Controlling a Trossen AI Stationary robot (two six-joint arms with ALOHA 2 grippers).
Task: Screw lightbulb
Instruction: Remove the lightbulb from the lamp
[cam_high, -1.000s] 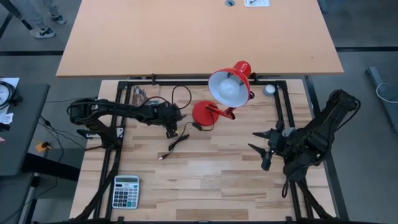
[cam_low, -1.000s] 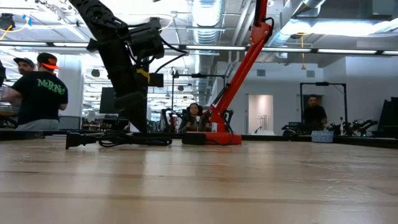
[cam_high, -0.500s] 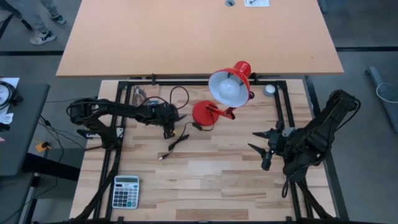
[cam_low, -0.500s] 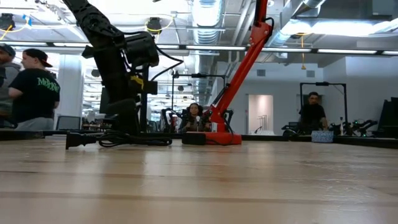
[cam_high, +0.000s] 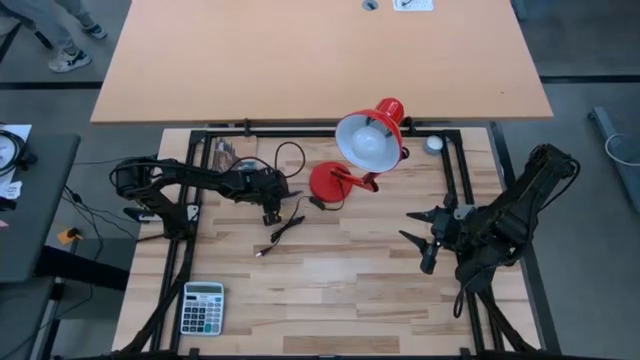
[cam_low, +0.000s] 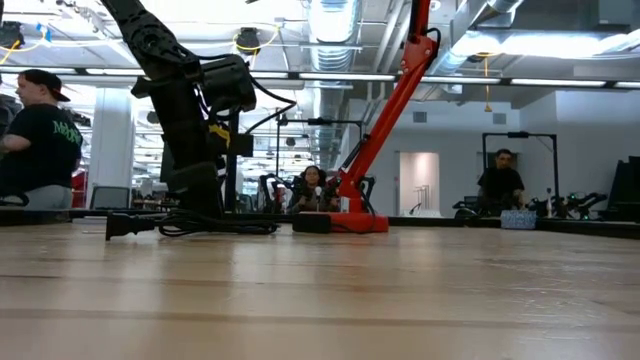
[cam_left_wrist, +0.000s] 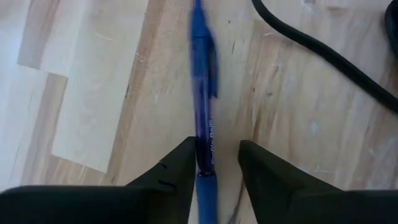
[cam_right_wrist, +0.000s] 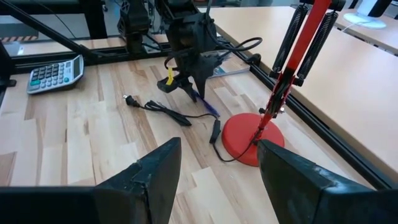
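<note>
A blue pen (cam_left_wrist: 203, 118) is straddled by the left gripper (cam_left_wrist: 214, 163), fingers spread on the table (cam_high: 340, 280); the right gripper (cam_right_wrist: 214, 163) is held agape, apart.

Even overhead light, soft shadows. Ceiling strip lights (cam_low: 330, 20) glare in low view. Blue pen (cam_left_wrist: 203, 106) between left gripper (cam_left_wrist: 214, 163) fingers blurred; table (cam_low: 400, 300) foreground soft.
</note>
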